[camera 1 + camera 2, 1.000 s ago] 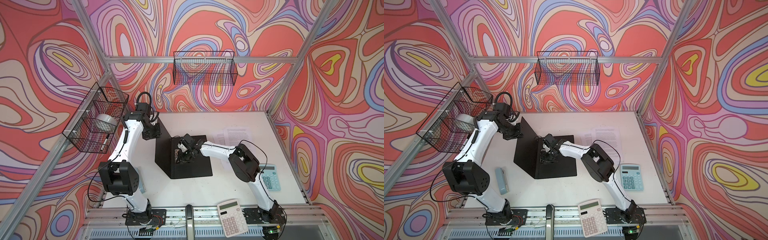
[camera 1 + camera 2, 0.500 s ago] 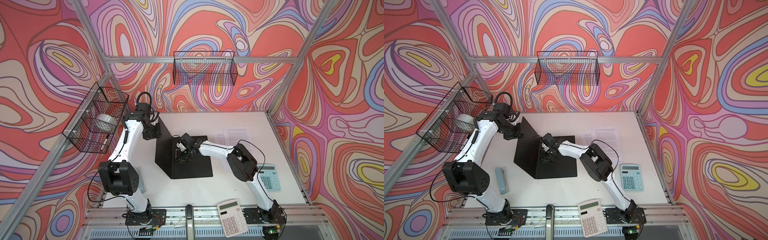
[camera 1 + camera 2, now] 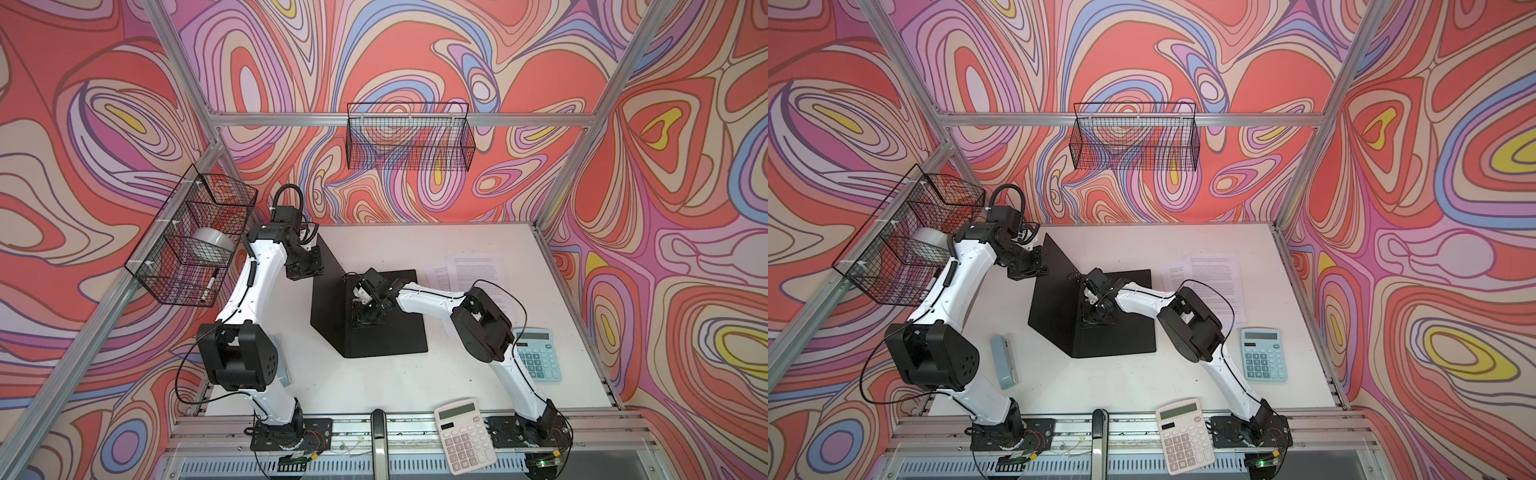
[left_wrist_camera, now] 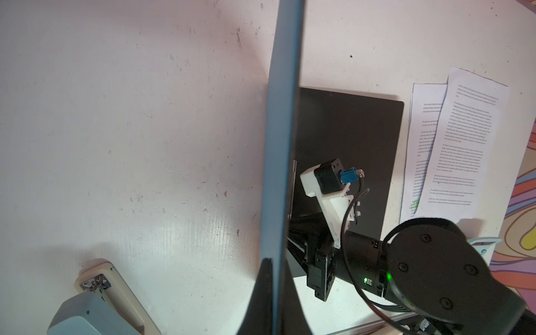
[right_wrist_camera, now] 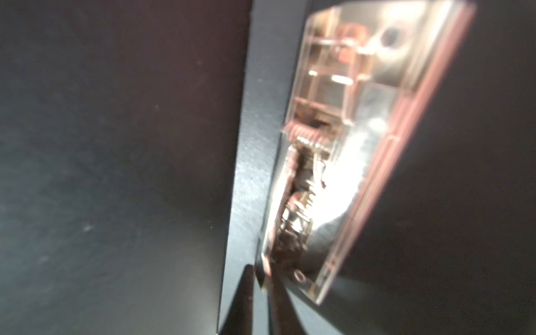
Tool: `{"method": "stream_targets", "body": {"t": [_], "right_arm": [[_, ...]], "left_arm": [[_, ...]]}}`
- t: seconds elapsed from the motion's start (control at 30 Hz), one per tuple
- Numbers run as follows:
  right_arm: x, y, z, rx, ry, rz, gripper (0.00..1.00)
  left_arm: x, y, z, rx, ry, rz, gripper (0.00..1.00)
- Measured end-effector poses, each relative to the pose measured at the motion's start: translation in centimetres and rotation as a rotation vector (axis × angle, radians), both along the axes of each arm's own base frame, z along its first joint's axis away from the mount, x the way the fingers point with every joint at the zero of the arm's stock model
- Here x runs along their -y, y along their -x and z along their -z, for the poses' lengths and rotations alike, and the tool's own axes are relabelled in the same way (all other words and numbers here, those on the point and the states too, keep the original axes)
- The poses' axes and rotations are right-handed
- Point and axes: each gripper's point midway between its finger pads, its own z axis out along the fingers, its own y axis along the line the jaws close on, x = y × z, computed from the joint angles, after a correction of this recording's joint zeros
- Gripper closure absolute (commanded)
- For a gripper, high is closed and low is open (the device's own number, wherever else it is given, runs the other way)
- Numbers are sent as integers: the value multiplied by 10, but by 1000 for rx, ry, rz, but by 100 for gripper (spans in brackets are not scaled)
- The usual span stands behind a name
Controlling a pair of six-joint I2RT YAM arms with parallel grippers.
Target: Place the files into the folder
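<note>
The folder (image 3: 395, 332) lies open on the table, black inside in both top views (image 3: 1121, 336). Its left cover (image 3: 328, 299) stands tilted up, and my left gripper (image 3: 313, 270) is shut on the cover's far edge. In the left wrist view the blue cover edge (image 4: 281, 145) runs between that gripper's jaws (image 4: 272, 290). My right gripper (image 3: 361, 320) is down at the spine. In the right wrist view its jaws (image 5: 265, 290) are closed on a thin tab of the metal clip (image 5: 348, 145). The files (image 3: 473, 270) lie flat to the right of the folder (image 4: 464, 139).
A teal calculator (image 3: 536, 353) lies at the right edge, a white calculator (image 3: 465, 436) on the front rail. A grey-blue device (image 3: 1004, 361) sits by the left arm's base. Wire baskets hang on the left wall (image 3: 191, 237) and back wall (image 3: 409, 141).
My right gripper has shifted slightly left toward the spine and its jaws have narrowed on the clip. The left arm and the raised cover have stayed put.
</note>
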Motion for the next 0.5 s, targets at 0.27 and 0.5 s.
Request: {"method": "stream_targets", "body": {"t": [0.27, 0.5], "right_arm": [[-1, 0, -2, 3, -7, -2, 79], [1, -1, -2, 7, 3, 3, 79]], "left_arm": [[-1, 0, 0, 0, 0, -2, 100], [-1, 0, 0, 0, 0, -2, 100]]}}
